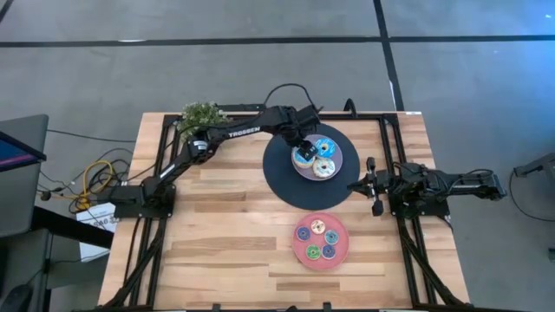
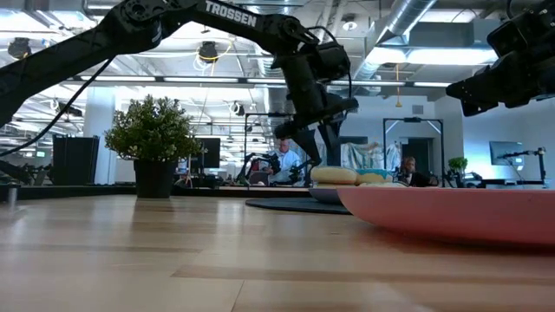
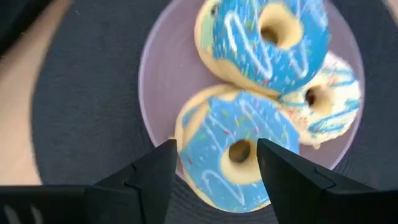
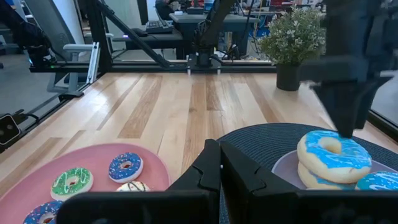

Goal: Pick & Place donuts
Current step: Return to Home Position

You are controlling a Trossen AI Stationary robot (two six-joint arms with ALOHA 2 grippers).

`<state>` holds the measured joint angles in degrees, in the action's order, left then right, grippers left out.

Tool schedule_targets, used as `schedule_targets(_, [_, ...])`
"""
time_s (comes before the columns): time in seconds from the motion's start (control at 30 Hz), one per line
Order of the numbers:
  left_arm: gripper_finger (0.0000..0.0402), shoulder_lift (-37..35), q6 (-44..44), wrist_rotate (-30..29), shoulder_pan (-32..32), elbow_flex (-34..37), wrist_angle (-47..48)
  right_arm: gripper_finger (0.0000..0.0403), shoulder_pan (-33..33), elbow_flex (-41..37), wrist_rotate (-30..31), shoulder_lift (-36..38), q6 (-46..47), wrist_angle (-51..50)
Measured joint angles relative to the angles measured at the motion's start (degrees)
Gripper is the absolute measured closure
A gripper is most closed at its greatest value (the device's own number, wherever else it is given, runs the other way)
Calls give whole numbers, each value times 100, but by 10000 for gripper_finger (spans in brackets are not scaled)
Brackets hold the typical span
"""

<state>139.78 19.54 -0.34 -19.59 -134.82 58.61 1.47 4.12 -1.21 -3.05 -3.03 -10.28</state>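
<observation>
**Midway: donuts plated, left pincer open over the lavender plate**

Left gripper [image 3: 217,152] hangs just above the lavender plate [image 3: 155,81], fingers spread and holding nothing. They straddle a big blue donut [image 3: 211,124] without touching it. A second blue donut [image 3: 249,56] leans on that one, and a white donut with blue stripes [image 3: 329,93] is tucked beside them. So the stack has at least three.

In the high view the lavender plate sits on the black disc [image 1: 277,173], at about 1 o'clock from the middle of the table [image 1: 217,225]. The pink plate [image 4: 93,155] is at about 5 o'clock and holds five small donuts [image 1: 319,239] lying flat, close together. No donuts seen off the plates.

Right gripper [image 4: 219,165] waits at 3 o'clock near the table edge, fingers clenched together on nothing. A plant [image 1: 201,115] stands at 11 o'clock, well apart from the work.

Handling, my guess:
- These are toy rings, so light and fairly stiff, not fragile.
- The icing looks glossy, so probably slippery.
- The big ones are piled and tilted, so a nudge on lift-off could slide one.
- Best hold: pinch across one side of the ring, one finger in the hole and one on the outer edge.
- For the small ones, clamp across the whole ring.

Next the left arm likely needs to close on the blue donut and lift it.
</observation>
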Motion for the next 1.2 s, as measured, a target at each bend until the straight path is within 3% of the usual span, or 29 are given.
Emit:
schedule_targets(0.4, [187,-712,370,-226,79,-11,926,403,-2,0,4,2,0,0])
schedule_targets(0.53, [187,-1064,155,-1051,674,-13,1135,403,0,0,0,2,0,0])
schedule_targets(0.7, [187,-1349,-326,-2802,1727,239,1313,403,-2,0,0,2,0,0])
schedule_targets(1.0, [187,-1492,162,-3645,2780,1918,1450,403,-2,0,0,2,0,0])
schedule_targets(1.2, [187,-1906,-384,-2745,3139,3633,253,403,-1,0,0,2,0,0])
